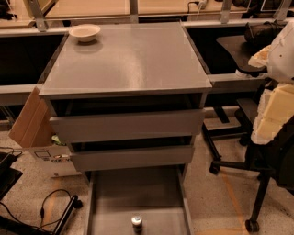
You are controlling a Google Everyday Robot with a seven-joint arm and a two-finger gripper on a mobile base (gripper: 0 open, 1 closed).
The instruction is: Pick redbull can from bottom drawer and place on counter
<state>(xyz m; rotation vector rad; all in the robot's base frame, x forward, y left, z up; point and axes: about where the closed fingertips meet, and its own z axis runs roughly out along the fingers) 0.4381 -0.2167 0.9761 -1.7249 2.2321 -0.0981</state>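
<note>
Can in the open drawer, claw in view at the right.

The claw shows at the right edge of this view, and it is wide open. The can stands upright on the flat floor of the drawer, at the near end, about midway between the two low side walls, with its shiny top up. The drawer is pulled far out at the foot of the cabinet. Above it sit two grey drawer fronts, one over the other. On top is the counter, smooth and grey, and a cream bowl rests in its far left corner. A cardboard box leans by the cabinet's left side. A black chair stands to the right. A pale tabletop lies behind.
</note>
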